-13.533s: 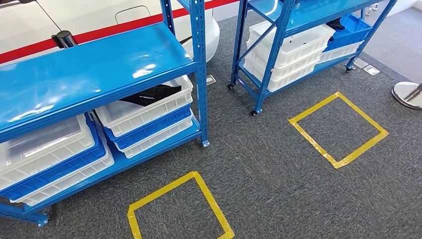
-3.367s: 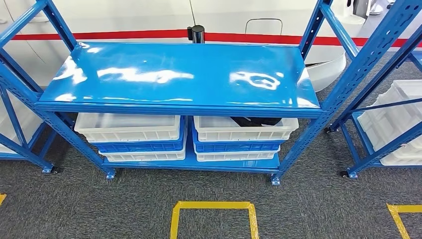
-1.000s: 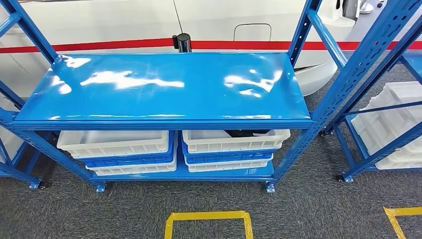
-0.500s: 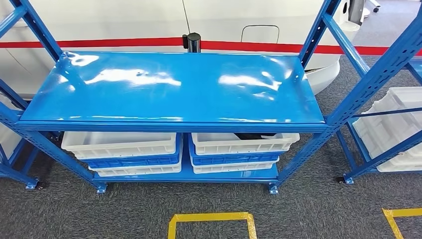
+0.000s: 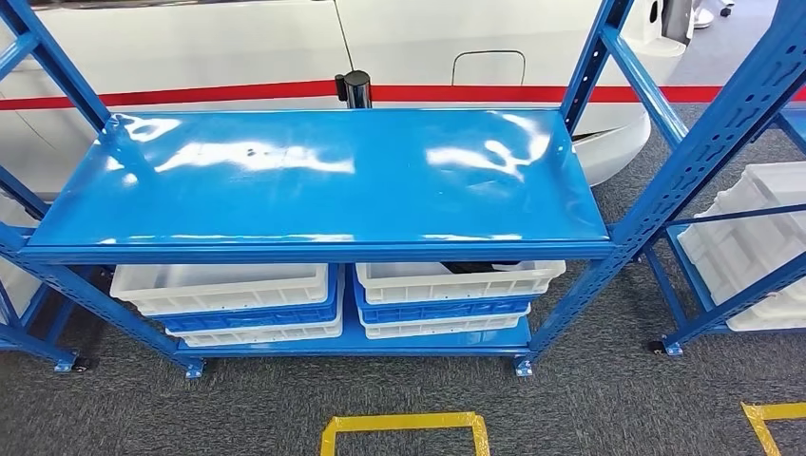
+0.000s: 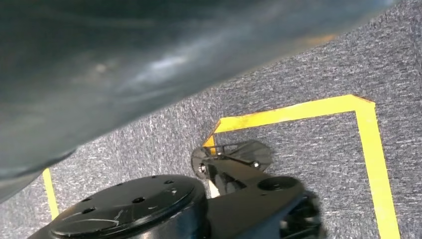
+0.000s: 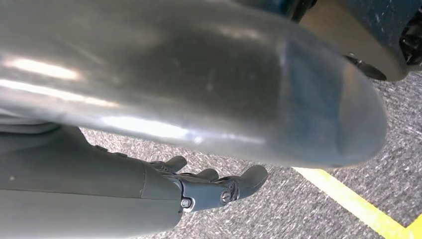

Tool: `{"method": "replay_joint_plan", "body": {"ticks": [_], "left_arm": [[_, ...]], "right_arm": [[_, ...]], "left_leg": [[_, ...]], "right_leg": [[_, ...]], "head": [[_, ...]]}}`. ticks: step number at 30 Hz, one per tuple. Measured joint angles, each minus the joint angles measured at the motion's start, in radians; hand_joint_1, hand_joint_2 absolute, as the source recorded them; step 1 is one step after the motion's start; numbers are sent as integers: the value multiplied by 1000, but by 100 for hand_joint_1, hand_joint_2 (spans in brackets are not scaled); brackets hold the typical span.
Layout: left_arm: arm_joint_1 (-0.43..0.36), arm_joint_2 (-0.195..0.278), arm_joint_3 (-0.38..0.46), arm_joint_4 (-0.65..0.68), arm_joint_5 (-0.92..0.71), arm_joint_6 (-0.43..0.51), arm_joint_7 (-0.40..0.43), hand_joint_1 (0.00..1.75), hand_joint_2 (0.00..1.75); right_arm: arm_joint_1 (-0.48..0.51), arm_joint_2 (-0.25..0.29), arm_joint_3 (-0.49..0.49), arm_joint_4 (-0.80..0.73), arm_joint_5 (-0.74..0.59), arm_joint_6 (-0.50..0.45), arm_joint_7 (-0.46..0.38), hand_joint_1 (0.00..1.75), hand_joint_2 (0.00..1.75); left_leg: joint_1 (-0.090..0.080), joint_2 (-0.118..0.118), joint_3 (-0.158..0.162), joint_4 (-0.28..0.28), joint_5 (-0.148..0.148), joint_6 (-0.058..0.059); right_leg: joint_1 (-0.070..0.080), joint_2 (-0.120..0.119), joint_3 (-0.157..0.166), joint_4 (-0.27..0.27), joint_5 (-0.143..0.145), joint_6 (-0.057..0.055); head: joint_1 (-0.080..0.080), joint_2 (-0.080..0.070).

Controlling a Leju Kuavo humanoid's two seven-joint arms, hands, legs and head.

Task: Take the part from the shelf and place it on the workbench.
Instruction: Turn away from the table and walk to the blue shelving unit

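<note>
The head view shows the blue shelf (image 5: 314,180) with a dark part (image 5: 483,267) lying in the top white bin (image 5: 456,280) at 5 o'clock under the shelf top; most of it is hidden, so its long axis cannot be told. The right wrist view shows the right hand (image 7: 209,186) over grey carpet (image 7: 278,209), fingers (image 7: 251,178) loosely extended, holding nothing. The left hand's fingers cannot be told

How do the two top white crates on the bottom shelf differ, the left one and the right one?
The right white crate has a dark part showing over its rim; the left white crate shows nothing above its rim, though the blue shelf hides most of both interiors. The left crate sits nearer the rack's left post, the right nearer the right post. Both are white, ribbed and stacked on a blue crate.
</note>
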Motion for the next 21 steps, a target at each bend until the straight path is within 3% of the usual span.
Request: {"method": "replay_joint_plan", "body": {"ticks": [1, 3, 4, 6, 9, 11, 13, 14, 15, 16, 18, 20, 21], "left_arm": [[0, 0, 0, 0, 0, 0, 0, 0, 0], [0, 0, 0, 0, 0, 0, 0, 0, 0], [-1, -1, 0, 1, 0, 0, 0, 0, 0], [-2, -2, 0, 1, 0, 0, -1, 0, 0], [-2, -2, 0, 1, 1, 0, -2, 0, 0], [-2, -2, 0, 1, 2, 0, -2, 0, 0], [-2, -2, 0, 1, 2, 0, -2, 0, 0], [-2, -2, 0, 1, 2, 0, -2, 0, 0], [-2, -2, 0, 1, 2, 0, -2, 0, 0], [-2, -2, 0, 1, 2, 0, -2, 0, 0], [-2, -2, 0, 1, 2, 0, -2, 0, 0], [-2, -2, 0, 1, 2, 0, -2, 0, 0], [-2, -2, 0, 1, 2, 1, -2, 0, 0]], "right_arm": [[0, 0, 0, 0, 0, 0, 0, 0, 0], [1, 0, 0, 0, 0, 0, 0, 0, 0], [1, 0, 0, 0, 0, 0, 0, 0, 0], [0, -1, 0, 0, 0, 0, 0, 0, 0], [-1, -1, 0, 0, 0, 0, 0, 0, 0], [-1, -1, 0, 0, 0, 0, 0, 0, 0], [-1, -1, 0, 0, 0, 0, 0, 0, 0], [-1, 0, 0, 0, 0, 0, 0, 0, 0], [0, 0, 0, 0, 0, 0, 0, 0, 0], [1, 0, 0, 0, 0, 0, -1, 0, 0], [0, 0, 0, 0, 0, 0, -2, 0, 0], [-2, -1, 0, 0, 0, 0, -3, 0, 0], [-2, -1, 0, 0, 0, 0, -3, 0, 0]], "left_leg": [[4, 1, 11, -33, 30, -3], [12, 3, 68, -158, 99, -10], [14, 1, 93, -208, 117, -9], [9, -3, 110, -247, 120, 1], [4, -5, 111, -253, 122, 28], [4, -4, 112, -256, 124, 43], [-1, -2, 112, -256, 121, 52], [-3, -2, 112, -256, 120, 54], [-4, -3, 113, -256, 118, 55], [-5, -4, 115, -256, 116, 55], [-5, -6, 121, -256, 112, 51], [-10, -8, 126, -256, 104, 41], [-11, -8, 128, -257, 101, 36]], "right_leg": [[-1, 2, 5, 1, -3, 2], [-2, 5, 12, 4, -13, 14], [-1, 6, 13, 7, -19, 21], [3, 6, 11, 6, -27, 35], [-2, 6, 9, 13, -34, 49], [-2, 4, -30, 92, -71, 45], [-1, 4, -106, 228, -122, 37], [-1, 4, -138, 279, -134, 37], [-1, 4, -154, 295, -131, 42], [-1, 4, -151, 272, -111, 49], [-1, 2, -100, 140, -48, 61], [3, 0, -54, 39, -7, 57], [6, 0, -45, 23, 0, 51]], "head": [[0, 0], [-1, 0], [-2, 0], [-1, 0], [2, 0], [4, 0], [6, 0], [6, 0], [6, 0], [6, 0], [7, 0], [6, 0], [6, 0]]}}
